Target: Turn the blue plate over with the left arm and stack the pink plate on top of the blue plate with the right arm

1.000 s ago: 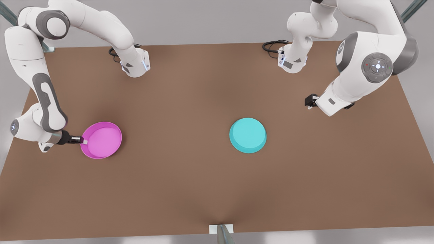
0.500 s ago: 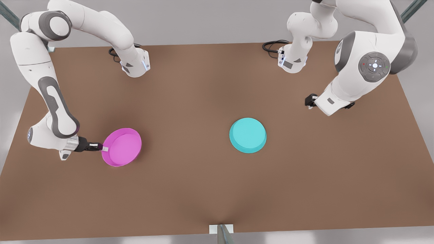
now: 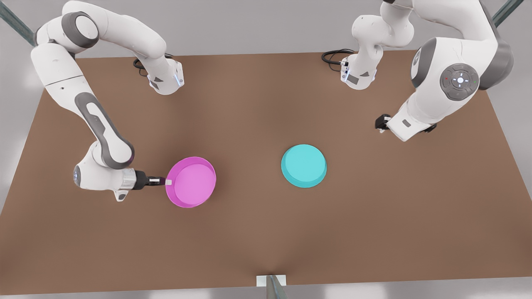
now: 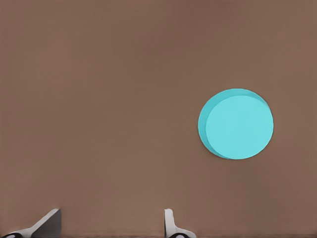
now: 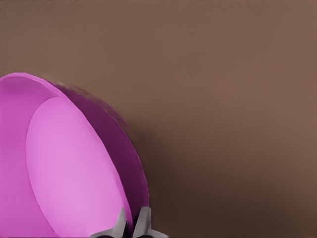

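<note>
The pink plate [image 3: 190,182] hangs just above the table at the front view's left of centre, open side up and slightly tilted. My right gripper [image 3: 166,181] is shut on its rim, and the fingers [image 5: 120,221] pinch the plate's wall [image 5: 74,163] in the right wrist view. Some way toward the front view's right, the blue plate [image 3: 304,165] lies on the table, apart from the pink one. Its flat base faces up [image 4: 237,124]. My left gripper [image 3: 380,123] waits high at the front view's right, open [image 4: 111,218] and holding nothing.
The brown table [image 3: 257,232] carries both arm bases [image 3: 166,81] [image 3: 358,77] and black cables [image 3: 334,56] at its far edge. A small metal bracket [image 3: 271,280] sits at the near edge. Bare tabletop lies between the two plates.
My right arm has carried the pink plate toward the front view's right, closer to the blue plate. The blue plate has stayed put, and the left arm has barely moved.
</note>
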Motion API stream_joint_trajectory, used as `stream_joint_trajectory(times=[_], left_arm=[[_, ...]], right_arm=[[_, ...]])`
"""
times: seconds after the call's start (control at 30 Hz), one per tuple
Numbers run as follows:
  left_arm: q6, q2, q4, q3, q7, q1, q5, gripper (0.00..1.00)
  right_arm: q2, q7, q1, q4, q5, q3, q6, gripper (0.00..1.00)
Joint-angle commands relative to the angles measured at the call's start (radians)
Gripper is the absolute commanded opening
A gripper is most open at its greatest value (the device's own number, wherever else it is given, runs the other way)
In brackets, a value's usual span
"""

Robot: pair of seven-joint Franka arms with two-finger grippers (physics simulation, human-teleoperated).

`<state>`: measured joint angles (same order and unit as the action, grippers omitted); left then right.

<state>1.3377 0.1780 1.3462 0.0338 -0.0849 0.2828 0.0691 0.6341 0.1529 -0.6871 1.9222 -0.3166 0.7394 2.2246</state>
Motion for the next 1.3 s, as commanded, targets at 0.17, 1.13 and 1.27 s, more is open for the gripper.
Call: stream_joint_trajectory(times=[0.17, 1.13, 1.27], left_arm=[[0.000, 0.003, 0.001, 0.000, -0.006, 0.004, 0.000, 1.00], [0.000, 0.003, -0.001, 0.000, -0.007, 0.003, 0.000, 1.00], [0.000, 0.003, -0.001, 0.000, -0.009, 0.003, 0.001, 1.00]], right_arm=[[-0.002, -0.111, 0.110, -0.017, -0.032, 0.024, 0.046, 0.21], [-0.007, -0.579, 0.647, -0.187, -0.042, 0.095, 0.190, 0.21], [-0.013, -0.578, 0.641, -0.184, -0.018, 0.019, 0.188, 1.00]])
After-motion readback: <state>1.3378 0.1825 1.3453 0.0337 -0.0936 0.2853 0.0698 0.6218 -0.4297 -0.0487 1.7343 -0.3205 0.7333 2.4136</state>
